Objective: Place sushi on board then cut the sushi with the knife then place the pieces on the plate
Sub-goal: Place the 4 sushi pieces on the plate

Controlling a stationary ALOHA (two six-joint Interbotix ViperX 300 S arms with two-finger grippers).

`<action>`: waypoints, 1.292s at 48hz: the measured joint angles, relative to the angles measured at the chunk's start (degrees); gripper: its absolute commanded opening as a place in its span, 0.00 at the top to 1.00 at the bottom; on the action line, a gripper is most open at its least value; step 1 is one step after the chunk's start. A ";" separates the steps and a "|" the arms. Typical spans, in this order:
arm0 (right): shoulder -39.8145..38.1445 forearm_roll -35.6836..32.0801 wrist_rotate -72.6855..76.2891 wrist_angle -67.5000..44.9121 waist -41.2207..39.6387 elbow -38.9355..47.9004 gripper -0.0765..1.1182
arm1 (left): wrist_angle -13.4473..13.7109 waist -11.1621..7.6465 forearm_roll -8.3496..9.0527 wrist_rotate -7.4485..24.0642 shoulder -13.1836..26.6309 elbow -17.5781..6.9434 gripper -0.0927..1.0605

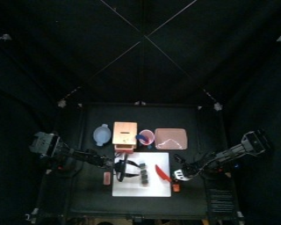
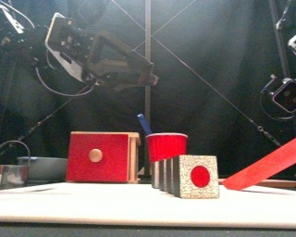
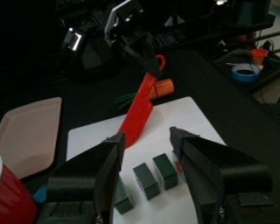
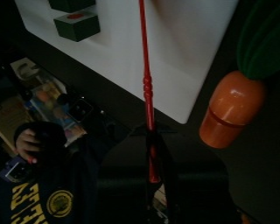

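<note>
While the right hand (image 1: 182,174) pinches the knife (image 1: 163,173), blade slanting toward the sushi (image 1: 129,171) just past its tip, the left hand (image 3: 145,137) hangs spread over that sushi.

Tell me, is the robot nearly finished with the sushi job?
Not yet. Done: the sushi sits on the white board. In hand: the right gripper grips the red knife, slanted beside the sushi, and the left gripper hangs open over it. I cannot tell whether any cut is made. Left: moving the pieces to the pink tray, which holds none.
</note>
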 measured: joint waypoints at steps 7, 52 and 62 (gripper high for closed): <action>-0.26 -0.79 0.00 0.70 -1.67 -0.09 0.58 | 0.00 -0.35 -1.05 0.00 0.00 0.26 0.21; 2.81 -3.87 -0.09 2.29 -0.53 -5.01 0.30 | 0.00 -0.53 -2.37 0.18 0.00 0.44 0.21; 3.16 -4.04 0.00 2.37 -0.53 -5.10 0.22 | 0.00 -0.53 -2.37 0.18 0.00 0.44 0.21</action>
